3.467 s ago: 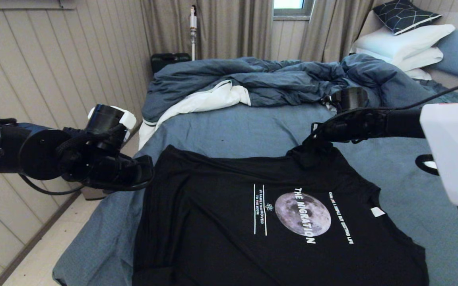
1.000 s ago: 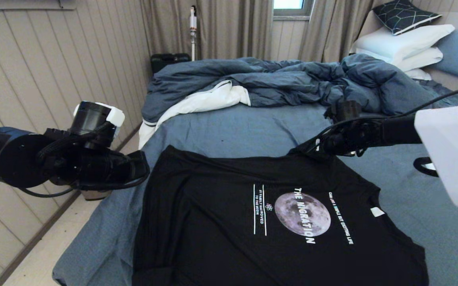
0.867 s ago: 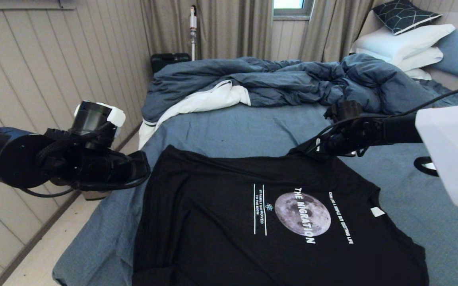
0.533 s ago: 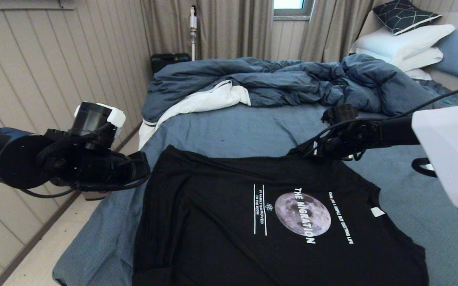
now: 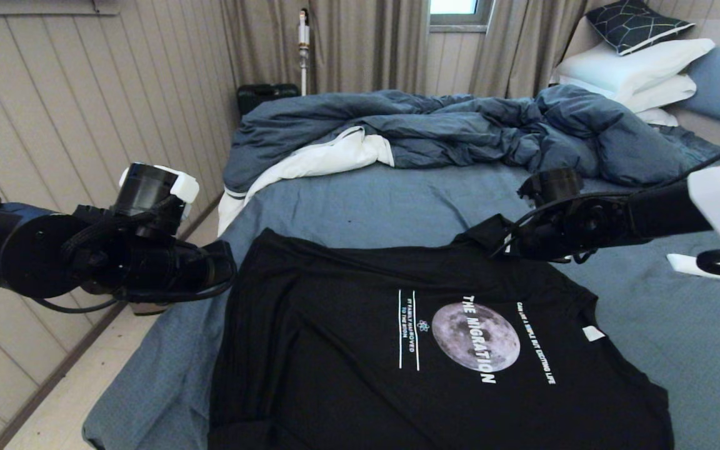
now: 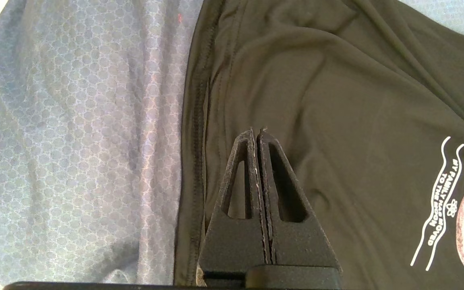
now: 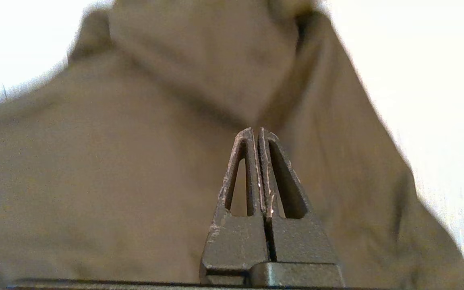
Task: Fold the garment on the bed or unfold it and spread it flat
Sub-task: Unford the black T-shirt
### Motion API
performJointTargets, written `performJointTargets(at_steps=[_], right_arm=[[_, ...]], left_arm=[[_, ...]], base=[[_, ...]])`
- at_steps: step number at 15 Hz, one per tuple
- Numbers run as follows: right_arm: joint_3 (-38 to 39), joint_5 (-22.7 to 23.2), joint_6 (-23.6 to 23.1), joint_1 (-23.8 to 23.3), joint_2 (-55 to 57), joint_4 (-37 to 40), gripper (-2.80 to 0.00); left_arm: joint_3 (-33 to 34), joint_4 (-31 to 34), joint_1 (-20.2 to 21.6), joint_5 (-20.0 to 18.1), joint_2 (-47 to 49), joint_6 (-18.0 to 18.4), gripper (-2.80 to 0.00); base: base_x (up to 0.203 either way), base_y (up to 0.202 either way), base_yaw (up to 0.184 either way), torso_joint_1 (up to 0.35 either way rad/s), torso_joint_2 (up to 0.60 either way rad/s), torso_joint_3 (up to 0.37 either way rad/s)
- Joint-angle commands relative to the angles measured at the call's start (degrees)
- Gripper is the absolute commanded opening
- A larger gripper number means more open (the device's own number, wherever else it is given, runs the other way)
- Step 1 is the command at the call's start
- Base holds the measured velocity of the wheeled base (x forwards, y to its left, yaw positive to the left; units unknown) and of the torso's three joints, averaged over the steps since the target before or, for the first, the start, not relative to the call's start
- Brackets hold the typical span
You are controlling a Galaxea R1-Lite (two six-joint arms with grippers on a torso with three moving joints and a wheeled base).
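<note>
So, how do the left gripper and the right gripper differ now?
The left gripper is at the hem end of the shirt, above flat cloth; the right gripper is at the sleeve, where the cloth bunches up. The left one reaches from the bed's floor side; the right one reaches from the pillow side. Both are shut, with nothing visible between their fingers.

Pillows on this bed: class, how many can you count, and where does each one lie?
4. All are stacked at the head of the bed: a dark patterned pillow on top, then three white ones beneath. More may be hidden.
</note>
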Motion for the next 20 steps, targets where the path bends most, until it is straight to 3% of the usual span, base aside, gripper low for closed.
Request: performJointTargets(at_steps=[1,6,11,15,19,20], right_arm=[[4.0,-0.1,-0.2,0.1,-2.3,-1.4,-2.80],[4.2,-0.3,-0.4,0.0,1.4,-3.7,-2.80],[-3.2,-2.5,-0.2,2.0,9.3,-6.4,-2.80],[-11.8,-13.1,0.2,3.6,14.9,-9.5,-2.80],[-24.5,-28.3,-1.8,4.5,24.4,-20.0,-2.80],[-25.2,-30.7,-3.1,4.9,25.5,-26.1,-2.80]], left_arm=[[0.0,0.0,0.0,0.1,0.1,-0.2,-2.80],[0.1,0.0,0.0,0.1,0.1,-0.2,-2.80],[0.0,0.0,0.0,0.1,0.2,-0.2,-2.80],[0.0,0.0,0.0,0.0,0.3,-0.3,-2.80],[0.0,0.0,-0.1,0.0,0.5,-1.3,-2.80],[0.0,0.0,0.0,0.0,0.5,-1.4,-2.80]], base=[[0.000,0.000,0.000,0.000,0.00,0.000],[0.000,0.000,0.000,0.000,0.00,0.000],[0.000,0.000,0.000,0.000,0.00,0.000],[0.000,0.000,0.000,0.000,0.00,0.000],[0.000,0.000,0.000,0.000,0.00,0.000],[0.000,0.000,0.000,0.000,0.00,0.000]])
